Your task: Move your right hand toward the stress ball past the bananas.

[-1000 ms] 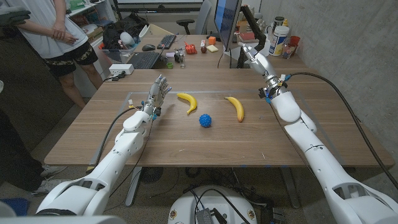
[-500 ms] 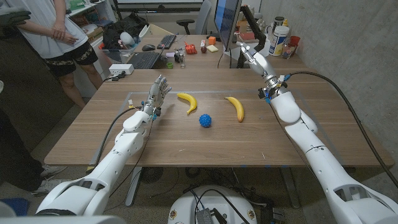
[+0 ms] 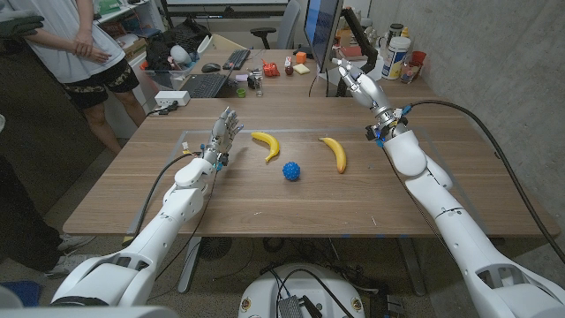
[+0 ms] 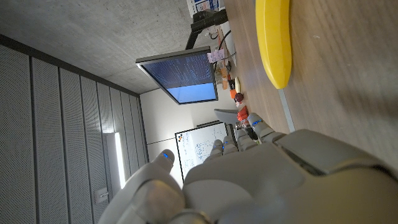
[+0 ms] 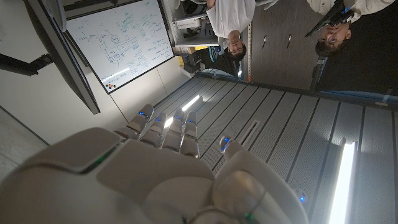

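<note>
Nearest the robot, the small blue spiky rubber stress ball (image 3: 291, 170) sits on the long brown wooden counter (image 3: 265, 208) about midway between its left and right edges, on the middle of the top, with nothing touching it; just beyond it lie two yellow curved bananas, the left banana (image 3: 267, 144) a little toward the left edge and the right banana (image 3: 335, 153) between the ball and the right arm; the white left hand (image 3: 224, 133) stands raised over the left part of the counter, fingers apart and holding nothing; farther off, the white right hand (image 3: 357, 82) is lifted high toward the far right corner, fingers spread and released, well apart from the ball and beyond the right banana; the likely trouble from here is that a straight sweep back toward the ball crosses the right banana, so a low hand or forearm could knock it into the ball and roll the ball away; the ball, being round, would roll at the lightest brush of a fingertip; past the far edge stand a dark monitor (image 3: 323, 26), black keyboards (image 3: 205, 85) and a person (image 3: 75, 40) at the far left corner; writing shows on a whiteboard (image 5: 118, 37) and lines of text on the monitor screen, both too small to read, and no brand can be made out.
</note>
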`<action>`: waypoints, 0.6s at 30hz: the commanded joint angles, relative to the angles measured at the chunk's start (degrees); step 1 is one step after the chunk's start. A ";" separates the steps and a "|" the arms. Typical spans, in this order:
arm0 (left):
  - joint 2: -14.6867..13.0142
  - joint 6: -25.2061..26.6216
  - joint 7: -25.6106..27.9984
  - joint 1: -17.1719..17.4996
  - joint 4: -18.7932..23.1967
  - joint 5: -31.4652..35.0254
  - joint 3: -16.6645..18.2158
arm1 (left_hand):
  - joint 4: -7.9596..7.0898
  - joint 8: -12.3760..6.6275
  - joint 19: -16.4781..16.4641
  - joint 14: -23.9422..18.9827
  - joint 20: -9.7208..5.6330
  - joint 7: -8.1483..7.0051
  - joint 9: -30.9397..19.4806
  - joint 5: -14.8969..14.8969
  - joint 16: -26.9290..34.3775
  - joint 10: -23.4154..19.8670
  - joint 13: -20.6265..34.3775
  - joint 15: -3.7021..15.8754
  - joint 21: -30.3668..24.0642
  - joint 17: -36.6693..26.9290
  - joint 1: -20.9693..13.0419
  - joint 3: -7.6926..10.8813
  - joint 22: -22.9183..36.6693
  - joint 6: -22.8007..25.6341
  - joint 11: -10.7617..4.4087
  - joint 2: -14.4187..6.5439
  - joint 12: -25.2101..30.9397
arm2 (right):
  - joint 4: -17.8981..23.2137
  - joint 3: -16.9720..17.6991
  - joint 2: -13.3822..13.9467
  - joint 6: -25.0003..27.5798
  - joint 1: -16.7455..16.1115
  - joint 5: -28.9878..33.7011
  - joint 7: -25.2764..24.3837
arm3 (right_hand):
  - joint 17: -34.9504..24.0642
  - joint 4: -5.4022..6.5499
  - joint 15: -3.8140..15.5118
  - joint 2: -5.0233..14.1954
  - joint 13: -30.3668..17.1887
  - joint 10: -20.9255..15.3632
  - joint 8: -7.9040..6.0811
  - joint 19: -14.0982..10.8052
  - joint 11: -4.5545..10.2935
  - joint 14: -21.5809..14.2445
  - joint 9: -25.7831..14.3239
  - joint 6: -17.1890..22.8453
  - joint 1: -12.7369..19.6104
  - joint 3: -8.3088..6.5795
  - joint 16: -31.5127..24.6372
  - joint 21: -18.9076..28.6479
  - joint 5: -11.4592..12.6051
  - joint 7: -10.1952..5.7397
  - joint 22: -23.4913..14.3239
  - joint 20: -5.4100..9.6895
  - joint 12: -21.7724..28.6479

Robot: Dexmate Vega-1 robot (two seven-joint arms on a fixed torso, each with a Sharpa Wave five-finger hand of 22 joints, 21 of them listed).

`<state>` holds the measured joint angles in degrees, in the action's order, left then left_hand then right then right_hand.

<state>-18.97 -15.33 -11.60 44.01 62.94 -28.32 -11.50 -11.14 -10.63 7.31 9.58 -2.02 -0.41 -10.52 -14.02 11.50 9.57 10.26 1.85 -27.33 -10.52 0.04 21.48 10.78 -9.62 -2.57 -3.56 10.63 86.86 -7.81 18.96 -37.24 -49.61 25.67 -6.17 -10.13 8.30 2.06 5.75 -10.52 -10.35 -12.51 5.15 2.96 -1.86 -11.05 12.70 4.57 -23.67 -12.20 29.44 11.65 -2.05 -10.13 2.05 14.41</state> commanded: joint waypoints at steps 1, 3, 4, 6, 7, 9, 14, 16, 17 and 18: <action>0.13 -0.09 -0.03 -0.11 -0.23 0.04 -0.10 | 0.05 -0.36 -0.27 1.39 -3.02 0.01 -0.18 -0.34 0.23 0.19 0.25 0.61 0.09 -0.19 -0.22 -0.38 0.23 -4.10 0.11 -6.71 0.28 | 1.17 -0.04 0.35 -1.51 -0.62 2.52 -1.01 | -0.16 -0.20 3.26 4.54 -0.14 -0.59 0.14 -0.20 0.21 -0.63 -0.12 0.63 0.67 -0.37 0.30 -0.12 -0.15 0.17 -0.19 5.76 -0.02; 0.16 -0.10 -0.08 -0.13 -0.31 0.03 -0.12 | 0.06 -0.36 -0.26 1.38 -3.02 0.00 -0.18 -0.34 0.23 0.19 0.25 0.63 0.10 -0.19 -0.22 -0.39 0.23 -4.09 0.11 -6.71 0.28 | 1.36 -0.01 0.36 -1.71 -0.75 2.86 -1.17 | -0.15 -0.21 3.22 4.54 -0.14 -0.66 0.15 -0.22 0.19 -0.63 -0.12 0.68 0.70 -0.38 0.33 -0.15 -0.15 0.12 -0.19 5.78 -0.02; 0.18 -0.12 -0.08 -0.15 -0.36 0.04 -0.14 | 0.06 -0.37 -0.25 1.37 -3.01 0.01 -0.18 -0.34 0.23 0.20 0.25 0.63 0.11 -0.19 -0.22 -0.39 0.23 -4.06 -0.02 -6.71 0.27 | 1.57 0.04 0.32 -1.58 -0.87 3.10 -1.25 | -0.15 -0.22 3.27 4.54 -0.14 -0.67 0.17 -0.20 0.17 -0.62 -0.12 0.66 0.71 -0.39 0.34 -0.18 -0.15 0.08 -0.19 5.77 -0.03; 0.24 -0.16 -0.08 -0.21 -0.50 0.05 -0.15 | 0.06 -0.37 -0.23 1.39 -2.95 0.01 -0.18 -0.35 0.22 0.20 0.25 0.60 0.12 -0.19 -0.22 -0.39 0.23 -4.06 0.03 -6.71 0.27 | 1.71 0.06 0.40 -1.76 -0.93 3.60 -1.46 | -0.16 -0.22 3.22 4.54 -0.14 -0.75 0.19 -0.25 0.28 -0.64 -0.12 0.68 0.73 -0.39 0.36 -0.21 -0.16 0.03 -0.19 5.78 -0.03; 0.26 -0.16 -0.12 -0.24 -0.56 0.03 -0.15 | 0.06 -0.37 -0.24 1.35 -2.99 -0.03 -0.18 -0.35 0.24 0.18 0.25 0.64 0.13 -0.19 -0.22 -0.40 0.23 -4.05 0.02 -6.71 0.28 | 1.86 0.09 0.41 -1.68 -1.00 3.85 -1.52 | -0.16 -0.22 3.21 4.54 -0.14 -0.76 0.20 -0.26 0.26 -0.64 -0.12 0.68 0.73 -0.39 0.37 -0.22 -0.17 0.03 -0.19 5.77 -0.04; 0.29 -0.22 -0.13 -0.28 -0.64 0.04 -0.16 | 0.06 -0.38 -0.27 1.36 -2.98 -0.06 -0.18 -0.35 0.23 0.15 0.25 0.68 0.12 -0.19 -0.23 -0.40 0.23 -4.03 0.06 -6.71 0.29 | 1.81 0.11 0.36 -1.65 -0.97 4.32 -1.85 | -0.17 -0.23 3.21 4.52 -0.14 -0.81 0.22 -0.27 0.24 -0.68 -0.12 0.71 0.75 -0.39 0.38 -0.26 -0.18 0.00 -0.19 5.80 -0.05; 0.36 -0.23 -0.21 -0.30 -0.62 0.02 -0.20 | 0.06 -0.48 -0.31 1.34 -2.87 -0.14 -0.18 -0.36 0.23 0.17 0.25 0.62 0.14 -0.19 -0.22 -0.42 0.23 -3.72 -0.12 -6.70 0.28 | 0.81 -0.17 0.48 -2.49 -0.33 5.31 -2.63 | -0.16 -0.26 3.13 4.52 -0.14 -0.90 0.25 -0.30 0.20 -0.74 -0.12 0.77 0.80 -0.41 0.41 -0.33 -0.19 0.05 -0.19 5.76 -0.07; 0.35 -0.25 -0.20 -0.31 -0.61 0.07 -0.24 | 0.05 -0.50 -0.30 1.33 -2.86 -0.23 -0.18 -0.36 0.24 0.18 0.25 0.67 0.16 -0.19 -0.22 -0.43 0.23 -3.65 -0.16 -6.70 0.27 | 0.78 -0.22 0.58 -2.66 -0.28 6.05 -3.11 | -0.16 -0.26 3.12 4.51 -0.14 -0.89 0.28 -0.33 0.22 -0.75 -0.12 0.77 0.82 -0.41 0.42 -0.35 -0.20 0.00 -0.19 5.78 -0.10; 0.34 -0.19 -0.22 -0.30 -0.57 0.05 -0.24 | 0.05 -0.50 -0.27 1.33 -2.79 -0.19 -0.18 -0.36 0.24 0.18 0.25 0.65 0.17 -0.19 -0.22 -0.43 0.23 -3.64 -0.13 -6.69 0.27 | 0.69 -0.27 0.69 -2.87 -0.20 6.39 -3.32 | -0.17 -0.26 3.11 4.51 -0.14 -0.91 0.27 -0.34 0.19 -0.79 -0.12 0.80 0.82 -0.41 0.42 -0.37 -0.20 0.00 -0.19 5.77 -0.10; 0.33 -0.19 -0.22 -0.30 -0.56 0.07 -0.26 | 0.05 -0.51 -0.28 1.32 -2.79 -0.19 -0.18 -0.36 0.24 0.15 0.25 0.62 0.17 -0.19 -0.21 -0.44 0.23 -3.61 -0.11 -6.69 0.29 | 0.78 -0.29 0.77 -2.98 -0.21 6.68 -3.49 | -0.17 -0.27 3.11 4.50 -0.14 -1.00 0.26 -0.35 0.26 -0.82 -0.12 0.88 0.83 -0.41 0.41 -0.39 -0.21 -0.04 -0.19 5.78 -0.08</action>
<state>-18.72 -15.48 -11.71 43.80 62.47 -28.30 -11.63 -10.90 -10.63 7.31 9.58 -2.02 -0.41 -10.51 -14.02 11.50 9.57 10.26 1.85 -27.33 -10.52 0.04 21.24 10.78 -9.62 -2.57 -3.57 10.62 88.08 -7.79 19.32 -39.02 -50.26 29.62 -8.03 -10.13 8.31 1.83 5.74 -10.52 -10.65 -12.25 5.16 3.27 -2.08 -11.05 13.14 4.58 -23.66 -11.86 29.24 11.65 -1.87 -10.14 2.05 14.41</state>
